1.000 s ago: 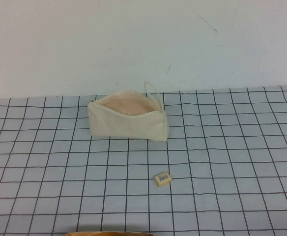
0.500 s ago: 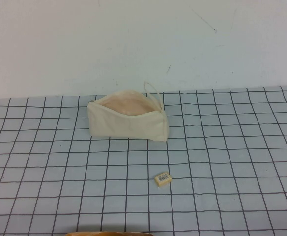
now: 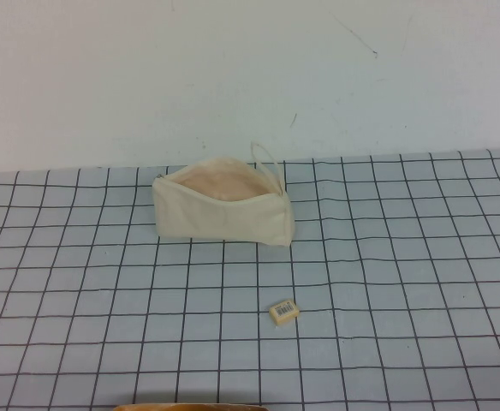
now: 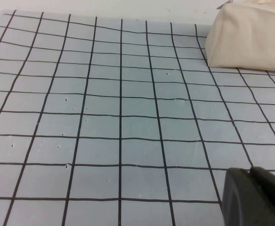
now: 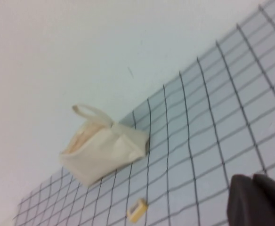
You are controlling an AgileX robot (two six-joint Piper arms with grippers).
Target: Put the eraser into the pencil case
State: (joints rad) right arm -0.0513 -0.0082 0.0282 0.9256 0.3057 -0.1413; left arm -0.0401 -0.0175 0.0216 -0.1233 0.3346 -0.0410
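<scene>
The pencil case (image 3: 223,208) is a cream-white pouch standing at the back of the checked cloth, its top open on a pinkish lining, a thin loop cord at its right end. It also shows in the left wrist view (image 4: 250,40) and the right wrist view (image 5: 102,153). The eraser (image 3: 284,311), a tiny cream-yellow block with a striped label, lies alone in front of the case; it shows in the right wrist view (image 5: 137,210). My left gripper (image 4: 250,175) is shut and empty, well away from the case. My right gripper (image 5: 253,178) is shut and empty, far from the eraser. Neither gripper shows in the high view.
A grey cloth with a black grid (image 3: 404,282) covers the table up to a white wall (image 3: 233,77) at the back. A brown rim (image 3: 190,407) shows at the near edge.
</scene>
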